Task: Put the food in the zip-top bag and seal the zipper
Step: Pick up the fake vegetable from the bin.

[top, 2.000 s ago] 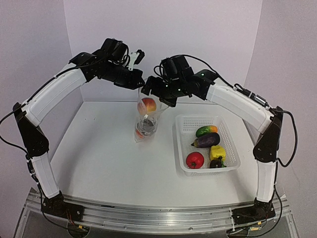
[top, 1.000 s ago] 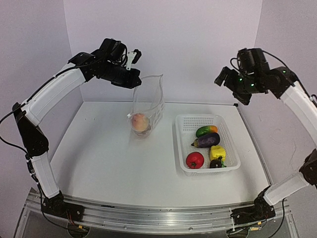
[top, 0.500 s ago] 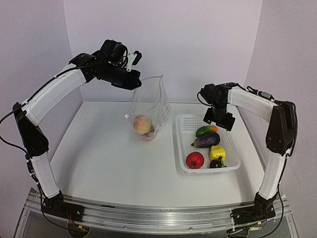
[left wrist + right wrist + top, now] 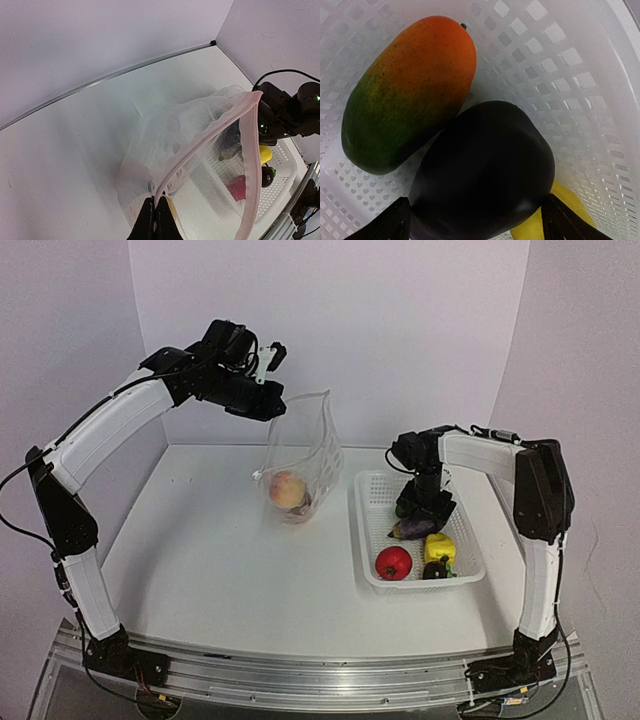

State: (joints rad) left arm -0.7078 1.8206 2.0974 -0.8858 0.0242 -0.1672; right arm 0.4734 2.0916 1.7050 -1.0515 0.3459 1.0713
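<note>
— What's the right side doing?
— Your right gripper (image 4: 479, 222) is spread wide, with one fingertip on either side of the purple eggplant (image 4: 485, 170), low on its flanks. I cannot tell whether the pads touch it. The green-and-orange mango (image 4: 405, 90) lies against the eggplant's far side. A yellow pepper (image 4: 572, 212) shows just past its near side. All three are in the white mesh basket (image 4: 580, 75). The red tomato (image 4: 394, 562) and a dark mangosteen (image 4: 436, 569) sit at the basket's near end.
— And the left?
— Your left gripper (image 4: 153, 222) is pinched tight on the zip-top bag (image 4: 170, 135) at its mouth edge. It holds the bag upright over the table (image 4: 200, 560), just left of the basket. The zipper (image 4: 248, 150) is unsealed and the mouth gapes open toward the front. The peach (image 4: 287, 488) lies at the bottom of the bag, well apart from the fruit in the basket.
</note>
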